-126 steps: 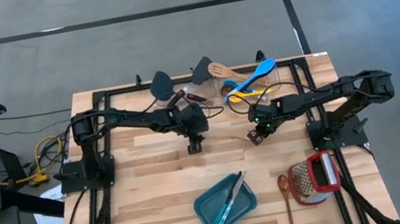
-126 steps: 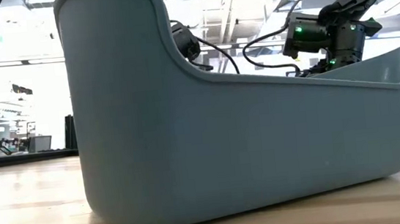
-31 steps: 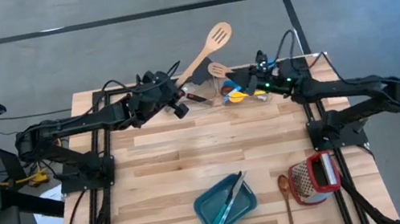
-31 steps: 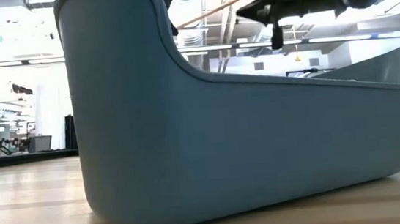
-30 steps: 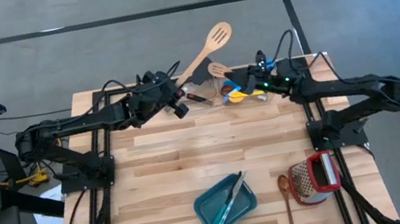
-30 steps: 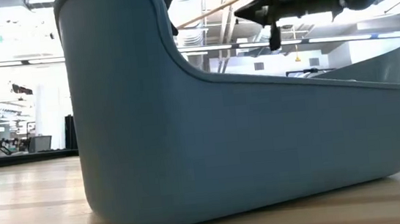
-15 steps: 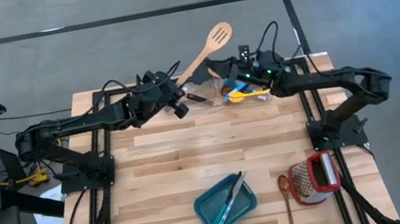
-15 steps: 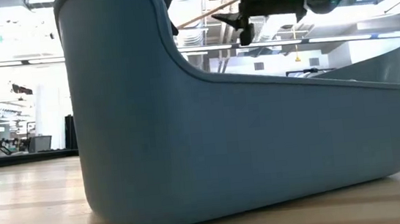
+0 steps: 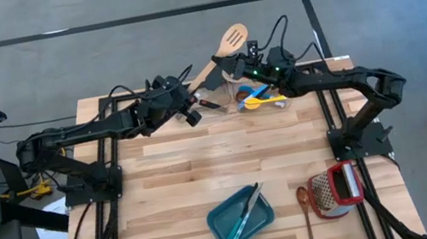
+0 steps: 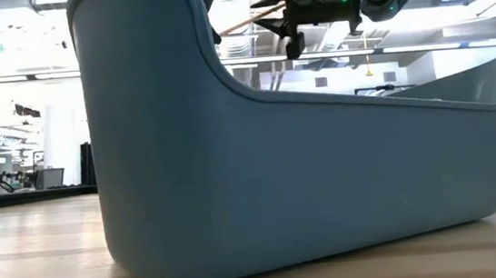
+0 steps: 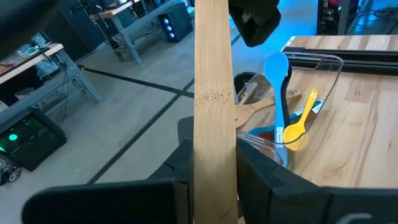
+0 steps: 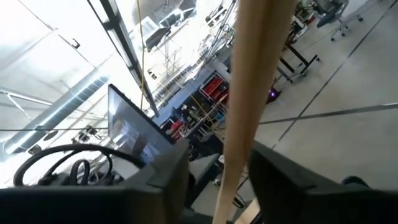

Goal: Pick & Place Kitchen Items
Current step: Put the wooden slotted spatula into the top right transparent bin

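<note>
A pale slotted wooden spatula [image 9: 220, 56] hangs slanting over the table's far edge, its head [image 9: 233, 40] beyond the edge. My left gripper [image 9: 190, 99] is shut on its handle. My right gripper [image 9: 232, 62] stands open higher up the same handle, one finger on either side [image 12: 245, 155]; whether they touch it I cannot tell. Below it, a clear container [image 9: 257, 95] at the far edge holds a blue spoon [image 11: 278, 81] and a yellow spoon [image 11: 298, 124]. My left gripper pinches the spatula's flat handle [image 11: 214, 143] between its two fingers [image 11: 181, 168], toward the handle's free end. The fingers come nearly level from the table's left and lie across the handle. The spatula is lifted clear, tilted up toward the far right.
A teal bin [image 9: 230, 231] with tongs in it lies near the front edge; it fills the low view [image 10: 279, 172]. A brown wooden spoon [image 9: 306, 213] and a red grater [image 9: 338, 188] lie at the front right. Bare wood lies between the arms and the bin.
My right gripper has left the clear container, going up and toward the table's left and far edge, until its fingers stand around the spatula's handle. The spatula and my left gripper have gone up.
</note>
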Controlling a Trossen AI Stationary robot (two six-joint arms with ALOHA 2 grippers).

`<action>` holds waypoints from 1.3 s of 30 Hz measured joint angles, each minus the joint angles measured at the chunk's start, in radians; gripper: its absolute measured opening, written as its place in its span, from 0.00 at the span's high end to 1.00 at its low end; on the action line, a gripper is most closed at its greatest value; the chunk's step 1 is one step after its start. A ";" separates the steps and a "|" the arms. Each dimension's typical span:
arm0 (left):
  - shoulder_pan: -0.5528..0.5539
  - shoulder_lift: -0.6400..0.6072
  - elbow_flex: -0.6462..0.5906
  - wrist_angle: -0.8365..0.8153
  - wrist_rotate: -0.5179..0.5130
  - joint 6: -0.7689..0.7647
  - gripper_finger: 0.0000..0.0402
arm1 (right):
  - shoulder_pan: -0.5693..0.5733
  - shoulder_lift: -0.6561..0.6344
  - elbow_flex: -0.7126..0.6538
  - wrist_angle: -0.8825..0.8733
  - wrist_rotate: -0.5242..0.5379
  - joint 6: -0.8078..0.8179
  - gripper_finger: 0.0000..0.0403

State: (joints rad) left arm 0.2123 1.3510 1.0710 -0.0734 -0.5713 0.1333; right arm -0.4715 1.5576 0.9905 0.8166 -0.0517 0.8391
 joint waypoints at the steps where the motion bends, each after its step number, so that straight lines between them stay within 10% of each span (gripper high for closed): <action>1: 0.000 0.000 0.000 0.000 0.000 0.000 0.86 | -0.004 -0.001 0.000 0.001 0.000 0.000 0.66; 8: 0.000 0.000 -0.001 -0.002 -0.008 0.008 0.85 | -0.007 -0.001 0.000 0.001 0.006 -0.010 0.96; 26: 0.000 0.001 -0.002 0.002 -0.029 -0.008 0.75 | -0.032 -0.013 0.000 -0.014 -0.053 -0.028 0.96; 39: 0.000 -0.005 -0.002 -0.007 -0.050 -0.006 0.68 | -0.135 -0.251 0.000 -0.473 -0.078 -0.246 0.96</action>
State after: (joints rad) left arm 0.2127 1.3464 1.0695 -0.0803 -0.6212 0.1272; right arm -0.6065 1.3070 0.9901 0.3440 -0.1296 0.5933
